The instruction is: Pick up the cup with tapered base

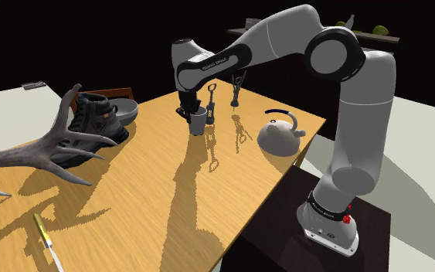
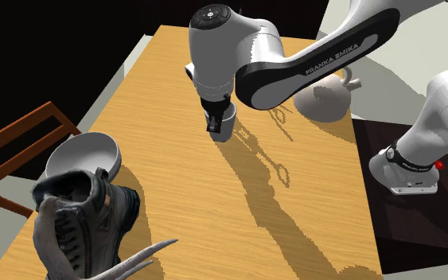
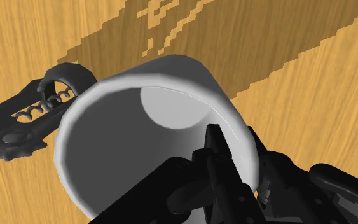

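Observation:
A plain white cup (image 1: 198, 124) (image 2: 227, 124) stands upright on the wooden table (image 1: 169, 209), near its far end in the shoulder view. My black gripper (image 1: 194, 113) (image 2: 214, 125) comes down onto its rim. In the wrist view the cup (image 3: 126, 127) is open towards the camera. The gripper (image 3: 234, 149) is shut on the cup's wall, with one finger inside and the other outside.
A dark corkscrew (image 3: 25, 121) lies just beside the cup, and another corkscrew lies behind it. A pale kettle (image 1: 279, 135) is near the stand. A boot (image 1: 92, 124), bowl (image 1: 123, 110), antler (image 1: 45, 151) and yellow-handled knife (image 1: 47, 239) lie towards the shoulder view's left.

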You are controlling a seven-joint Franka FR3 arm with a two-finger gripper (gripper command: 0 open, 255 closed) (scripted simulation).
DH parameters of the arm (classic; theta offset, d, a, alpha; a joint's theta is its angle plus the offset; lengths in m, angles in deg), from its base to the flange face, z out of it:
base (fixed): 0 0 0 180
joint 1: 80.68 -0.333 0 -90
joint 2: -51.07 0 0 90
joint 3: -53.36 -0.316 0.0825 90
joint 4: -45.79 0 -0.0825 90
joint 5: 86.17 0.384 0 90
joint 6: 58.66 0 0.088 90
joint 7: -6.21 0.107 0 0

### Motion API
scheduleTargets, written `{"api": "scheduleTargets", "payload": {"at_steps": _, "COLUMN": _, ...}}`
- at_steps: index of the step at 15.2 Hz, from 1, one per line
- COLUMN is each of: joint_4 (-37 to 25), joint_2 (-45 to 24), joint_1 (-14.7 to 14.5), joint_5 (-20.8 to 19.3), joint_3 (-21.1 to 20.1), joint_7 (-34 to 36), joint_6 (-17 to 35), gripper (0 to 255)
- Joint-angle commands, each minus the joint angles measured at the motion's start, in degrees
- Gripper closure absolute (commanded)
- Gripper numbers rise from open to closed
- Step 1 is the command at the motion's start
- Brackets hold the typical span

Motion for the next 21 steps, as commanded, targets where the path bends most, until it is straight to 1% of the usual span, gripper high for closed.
{"api": "scheduleTargets", "payload": {"at_steps": 1, "joint_4": -0.01, "joint_2": 0.01, "joint_1": 0.0, "joint_5": 0.0, "joint_3": 0.0, "joint_7": 0.0, "joint_6": 0.0, "gripper": 255}}
{"api": "scheduleTargets", "payload": {"at_steps": 4, "joint_4": -0.13, "joint_2": -0.1, "joint_1": 0.0, "joint_5": -0.02, "joint_3": 0.01, "joint_7": 0.0, "joint_6": -0.01, "gripper": 255}}
{"api": "scheduleTargets", "payload": {"at_steps": 19, "joint_4": -7.51, "joint_2": 2.95, "joint_1": -0.04, "joint_5": 0.9, "joint_3": -0.26, "joint_7": -1.38, "joint_6": -10.35, "gripper": 255}}
{"api": "scheduleTargets", "payload": {"at_steps": 21, "joint_4": -7.6, "joint_2": 2.97, "joint_1": -0.04, "joint_5": 0.91, "joint_3": -0.27, "joint_7": -1.39, "joint_6": -10.46, "gripper": 255}}
